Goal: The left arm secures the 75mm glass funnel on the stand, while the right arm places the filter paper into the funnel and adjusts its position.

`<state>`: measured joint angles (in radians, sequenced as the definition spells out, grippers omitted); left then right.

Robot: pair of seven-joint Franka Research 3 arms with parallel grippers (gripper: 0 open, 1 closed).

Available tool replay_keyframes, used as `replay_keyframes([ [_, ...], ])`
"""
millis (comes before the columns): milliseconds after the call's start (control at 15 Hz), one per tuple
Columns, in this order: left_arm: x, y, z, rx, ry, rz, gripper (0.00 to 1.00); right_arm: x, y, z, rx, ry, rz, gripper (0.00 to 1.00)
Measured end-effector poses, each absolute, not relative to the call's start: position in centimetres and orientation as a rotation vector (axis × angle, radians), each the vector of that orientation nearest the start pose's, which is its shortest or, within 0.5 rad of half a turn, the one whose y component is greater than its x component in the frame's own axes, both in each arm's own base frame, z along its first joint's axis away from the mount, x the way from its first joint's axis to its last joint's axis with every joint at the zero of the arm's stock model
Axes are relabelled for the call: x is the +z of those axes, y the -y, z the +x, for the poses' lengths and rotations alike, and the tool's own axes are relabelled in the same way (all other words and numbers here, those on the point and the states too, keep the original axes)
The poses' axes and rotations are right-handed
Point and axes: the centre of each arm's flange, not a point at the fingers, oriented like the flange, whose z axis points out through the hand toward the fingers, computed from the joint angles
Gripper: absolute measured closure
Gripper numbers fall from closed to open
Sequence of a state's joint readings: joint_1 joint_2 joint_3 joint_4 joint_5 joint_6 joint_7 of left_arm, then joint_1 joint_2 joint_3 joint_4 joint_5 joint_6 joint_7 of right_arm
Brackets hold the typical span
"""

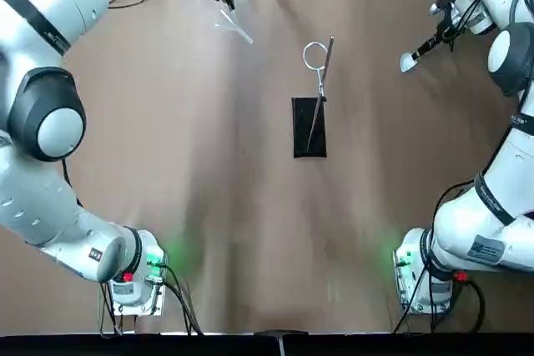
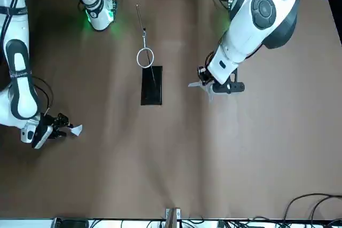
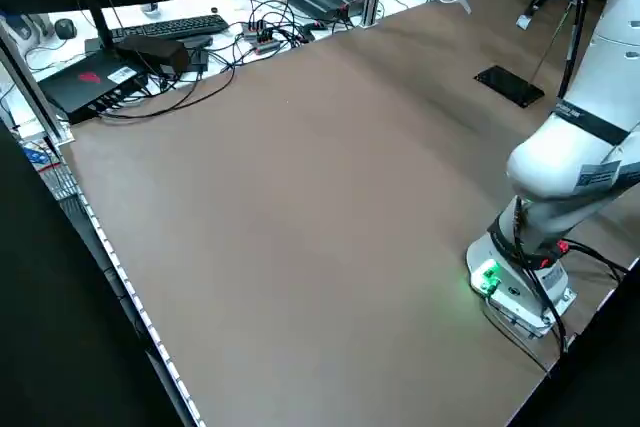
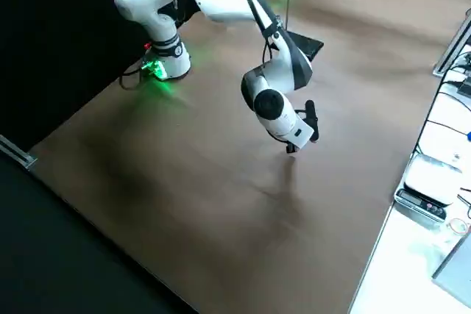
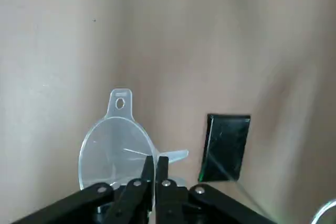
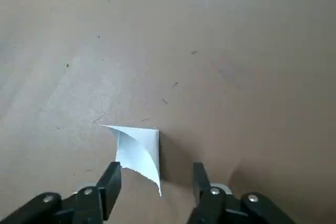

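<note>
The brown surface (image 1: 250,231) spreads widest. Over its far left part hangs the left arm's gripper (image 5: 156,163), fingers clenched on the wall of the clear funnel (image 5: 116,148), which tips sideways, stem pointing toward the stand's side. The stand (image 1: 309,135) sits between the arms, its ring (image 1: 315,45) at the far end of its base; from the left fingers it lies to the right, and the left arm looks nearer. At far right, the right gripper (image 6: 156,174) has its fingers spread, the white filter paper (image 6: 139,150) just ahead, between their lines. I'd judge closing on it comes next there.
</note>
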<state>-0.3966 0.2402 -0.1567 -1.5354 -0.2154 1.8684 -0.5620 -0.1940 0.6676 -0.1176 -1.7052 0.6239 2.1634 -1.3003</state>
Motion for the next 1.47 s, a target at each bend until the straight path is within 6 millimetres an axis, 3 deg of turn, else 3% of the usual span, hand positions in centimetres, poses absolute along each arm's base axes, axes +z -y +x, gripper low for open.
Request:
replay_keyframes([
  [200,52.9,35.2,53.9,0.095,-0.045,-3.395,0.96,19.1,17.1,63.4,-0.225,0.810,-2.598,0.41],
  [267,53.1,35.5,53.7,0.082,-0.140,-3.396,0.96,18.9,16.9,63.5,-0.232,0.813,-2.603,0.47],
  [333,53.3,35.8,53.6,0.064,-0.275,-3.392,0.96,18.6,16.6,63.7,-0.237,0.817,-2.605,0.47],
  [467,53.6,36.9,52.8,0.032,-0.568,-3.365,0.96,18.1,16.2,63.8,-0.237,0.822,-2.604,0.60],
  [533,53.9,37.6,52.3,0.016,-0.694,-3.347,0.96,18.0,16.1,63.8,-0.236,0.823,-2.604,0.60],
  [667,55.2,39.2,51.3,-0.043,-0.932,-3.303,0.96,18.1,16.1,63.9,-0.238,0.824,-2.604,0.78],
  [800,56.8,41.2,49.9,-0.124,-1.137,-3.212,0.96,18.2,16.2,64.0,-0.242,0.826,-2.605,0.81],
  [933,58.5,43.3,48.3,-0.214,-1.326,-3.099,0.96,18.3,16.2,64.0,-0.244,0.825,-2.606,0.99],
  [1200,60.7,46.0,45.9,-0.351,-1.625,-2.937,0.96,18.4,16.1,64.1,-0.239,0.822,-2.599,0.99],
  [1333,62.1,47.5,43.9,-0.419,-1.742,-2.841,0.96,19.8,15.2,64.3,-0.175,0.750,-2.553,0.99],
  [1467,62.9,48.8,41.8,-0.456,-1.791,-2.740,0.96,22.8,13.8,64.8,-0.073,0.721,-2.536,0.99],
])
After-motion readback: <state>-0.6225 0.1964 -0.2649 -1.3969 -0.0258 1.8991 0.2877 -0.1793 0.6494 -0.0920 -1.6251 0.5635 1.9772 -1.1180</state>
